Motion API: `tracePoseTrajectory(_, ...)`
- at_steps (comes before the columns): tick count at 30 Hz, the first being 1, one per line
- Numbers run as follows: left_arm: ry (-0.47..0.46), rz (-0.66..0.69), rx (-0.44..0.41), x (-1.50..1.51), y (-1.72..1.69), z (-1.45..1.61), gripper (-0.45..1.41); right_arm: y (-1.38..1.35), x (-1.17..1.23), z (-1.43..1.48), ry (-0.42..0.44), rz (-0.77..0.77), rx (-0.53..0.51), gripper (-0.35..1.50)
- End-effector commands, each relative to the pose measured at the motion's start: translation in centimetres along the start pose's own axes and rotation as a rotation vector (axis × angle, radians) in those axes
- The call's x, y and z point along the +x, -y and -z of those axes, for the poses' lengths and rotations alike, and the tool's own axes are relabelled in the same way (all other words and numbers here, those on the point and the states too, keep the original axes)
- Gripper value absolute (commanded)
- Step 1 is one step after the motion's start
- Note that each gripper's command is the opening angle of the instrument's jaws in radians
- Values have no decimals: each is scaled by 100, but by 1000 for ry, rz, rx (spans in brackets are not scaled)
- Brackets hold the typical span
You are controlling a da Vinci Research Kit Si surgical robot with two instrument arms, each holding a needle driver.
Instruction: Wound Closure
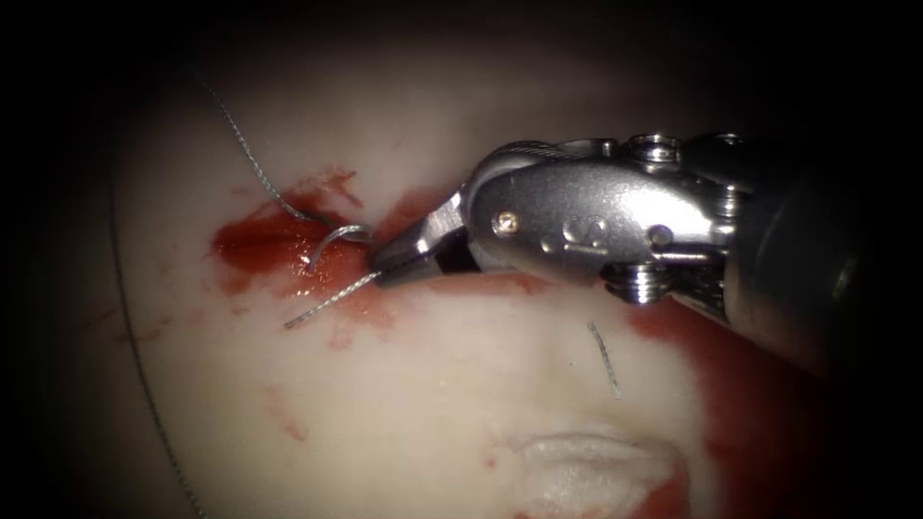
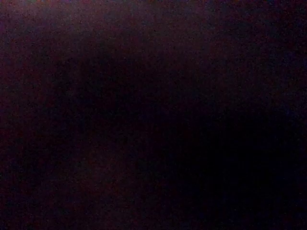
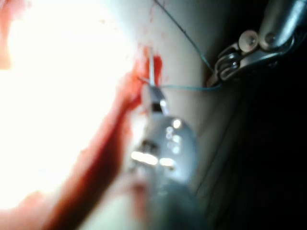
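The right tool [image 1: 380, 267] reaches in from the right, its tips at the cut [image 1: 288, 252] in the tissue [image 1: 413, 413]. Its jaws are shut on a short thread tail [image 1: 327, 305] that runs down and left. A small silvery arc [image 1: 336, 235] rises from the cut just left of the tips; I cannot tell if it is needle or thread loop. The long thread [image 1: 245, 154] climbs up and left from the cut. In the right wrist view, the right tool [image 3: 152, 93] sits at the cut. There the left tool [image 3: 216, 79] holds the thread [image 3: 187, 87] where it bends sharply.
Red fluid [image 1: 260, 240] pools around the cut and spreads at the lower right [image 1: 750, 384]. A loose cut end of thread [image 1: 606, 360] lies right of the cut. Another thin strand [image 1: 144, 384] runs along the tissue's left edge. A pale raised patch [image 1: 586, 461] sits near the front.
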Motion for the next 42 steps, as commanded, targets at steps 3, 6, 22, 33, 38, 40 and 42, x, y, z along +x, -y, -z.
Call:
tracePoseTrajectory(3, 85, -48, -36, -20, -2, 3, -45, -10, 3, -5, -14, 34, 46, -35)
tracePoseTrajectory(6, 180, -58, -81, -27, 2, 3, -45, -5, 3, -15, 15, 62, 103, -35)
tracePoseTrajectory(22, 205, -415, -347, -62, 53, -16, -45, 21, 1, -41, 10, 98, 124, -35)
tracePoseTrajectory(33, -187, -552, -590, -80, 63, -19, -45, 26, 23, -46, -73, 135, 255, -35)
tracePoseTrajectory(38, -155, -549, -579, -89, 52, -12, -45, 29, 30, -45, -144, 152, 290, -35)
tracePoseTrajectory(40, -124, -559, -567, -87, 49, -10, -45, 32, 32, -42, -162, 148, 284, -35)
tracePoseTrajectory(42, -110, -559, -565, -82, 47, -10, -45, 37, 34, -40, -170, 141, 284, -35)
